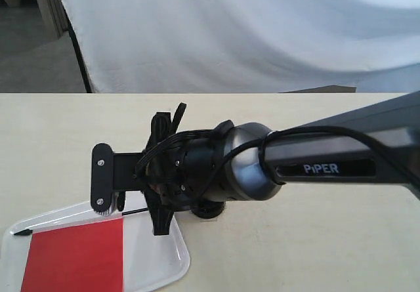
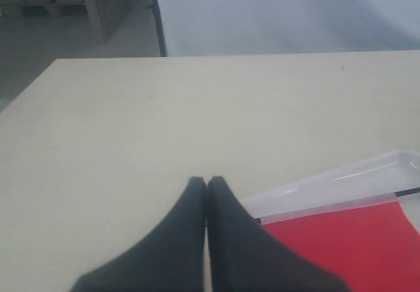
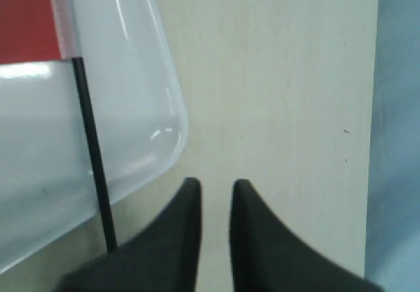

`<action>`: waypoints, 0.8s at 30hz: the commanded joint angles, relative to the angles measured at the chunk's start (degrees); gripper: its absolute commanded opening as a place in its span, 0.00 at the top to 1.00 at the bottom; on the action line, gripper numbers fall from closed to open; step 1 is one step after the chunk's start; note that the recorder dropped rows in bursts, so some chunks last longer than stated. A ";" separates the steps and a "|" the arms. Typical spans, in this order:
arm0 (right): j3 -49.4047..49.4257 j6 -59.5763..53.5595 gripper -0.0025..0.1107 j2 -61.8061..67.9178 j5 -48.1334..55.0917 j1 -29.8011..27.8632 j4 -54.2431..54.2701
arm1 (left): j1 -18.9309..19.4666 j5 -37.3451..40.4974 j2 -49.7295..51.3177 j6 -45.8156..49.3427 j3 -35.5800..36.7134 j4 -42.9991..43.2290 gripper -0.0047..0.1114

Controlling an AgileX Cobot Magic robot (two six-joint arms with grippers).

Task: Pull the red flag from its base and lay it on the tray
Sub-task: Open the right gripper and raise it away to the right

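Observation:
The red flag (image 1: 75,256) lies flat on the white tray (image 1: 172,256) at the table's front left, its black stick (image 1: 79,221) running along the far side of the cloth. My right gripper (image 1: 100,187) reaches across from the right and hovers just over the tray's far edge. In the right wrist view this gripper (image 3: 214,188) is open with nothing between its fingers, and the stick (image 3: 92,147) lies beside it across the tray (image 3: 131,75). My left gripper (image 2: 207,182) is shut and empty, near a corner of the tray (image 2: 341,180). A black round piece (image 1: 210,210), apparently the base, peeks from under the right wrist.
The right forearm (image 1: 328,161) spans the pale table (image 1: 295,239) from the right edge to the middle. A white cloth backdrop (image 1: 230,29) hangs behind the table's far edge.

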 commanded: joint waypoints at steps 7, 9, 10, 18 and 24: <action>0.01 -1.09 0.98 -7.16 8.49 -14.36 25.89 | -0.11 -0.26 -0.19 -0.36 0.09 0.15 0.96; 0.01 -5.63 0.98 -9.43 10.01 -17.39 34.90 | -0.11 -0.26 -0.19 -0.36 0.09 0.15 0.96; 0.01 -9.33 0.98 -11.27 12.25 -19.81 41.87 | -0.11 -0.26 -0.19 -0.36 0.09 0.15 0.96; 7.13 -23.34 0.98 -26.07 27.15 -38.91 67.83 | -0.11 -0.26 -0.19 -0.36 0.09 0.15 0.96; 22.60 -21.13 0.98 -40.50 16.86 -48.92 70.37 | -0.11 -0.26 -0.19 -0.36 0.09 0.15 0.96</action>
